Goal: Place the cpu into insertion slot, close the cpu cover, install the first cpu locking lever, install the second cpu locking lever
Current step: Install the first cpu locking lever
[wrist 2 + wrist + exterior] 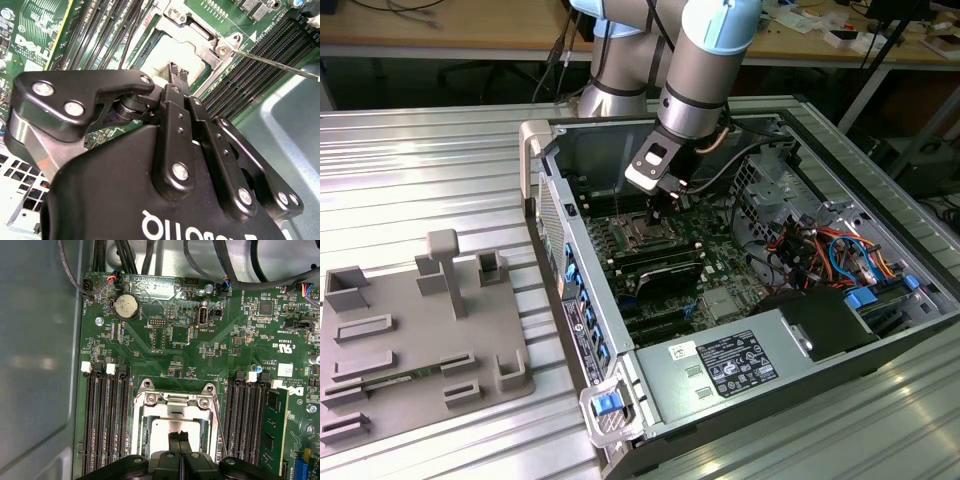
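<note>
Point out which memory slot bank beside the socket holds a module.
The bank away from the grey case wall: a green module stands in its outermost slot. The wall-side bank is bare.

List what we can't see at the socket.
- cpu: part hidden by the gripper, in both wrist views.
- lever: far end cut off by the picture edge, second wrist view.
- socket: too small to read and partly behind the gripper, exterior view.
</note>
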`<state>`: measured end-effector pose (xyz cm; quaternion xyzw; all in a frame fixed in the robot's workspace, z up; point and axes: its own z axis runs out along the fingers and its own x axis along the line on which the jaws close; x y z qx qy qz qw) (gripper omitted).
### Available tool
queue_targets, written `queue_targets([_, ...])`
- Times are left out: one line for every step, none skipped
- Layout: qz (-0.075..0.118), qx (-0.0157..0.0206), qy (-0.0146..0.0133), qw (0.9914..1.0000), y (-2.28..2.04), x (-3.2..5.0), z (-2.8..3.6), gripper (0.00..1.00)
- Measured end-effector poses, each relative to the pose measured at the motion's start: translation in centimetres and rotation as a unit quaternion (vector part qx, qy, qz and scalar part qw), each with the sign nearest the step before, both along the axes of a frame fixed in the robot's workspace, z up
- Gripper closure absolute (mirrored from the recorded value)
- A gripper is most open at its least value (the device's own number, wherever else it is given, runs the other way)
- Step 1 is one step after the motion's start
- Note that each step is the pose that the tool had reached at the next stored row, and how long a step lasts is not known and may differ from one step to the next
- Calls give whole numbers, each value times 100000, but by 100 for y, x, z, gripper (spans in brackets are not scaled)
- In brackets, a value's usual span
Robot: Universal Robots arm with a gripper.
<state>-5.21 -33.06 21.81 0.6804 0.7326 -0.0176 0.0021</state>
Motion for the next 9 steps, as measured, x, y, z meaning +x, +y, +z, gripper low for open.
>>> queue_targets([-1,-11,6,100000,0,0,6,89])
queue_targets([0,-15,8,100000,0,0,17,89])
queue_targets([-3,-7,6,100000,0,0,34,89])
queue_targets([-2,5,-4,100000,0,0,63,89])
queue_targets([-4,5,-3,100000,0,0,95,89])
queue_targets([-4,-2,3,100000,0,0,121,89])
queue_targets([-3,3,-1,100000,0,0,140,89])
queue_targets([-3,2,-4,100000,0,0,160,89])
queue_targets([-2,-2,1,100000,0,0,179,89])
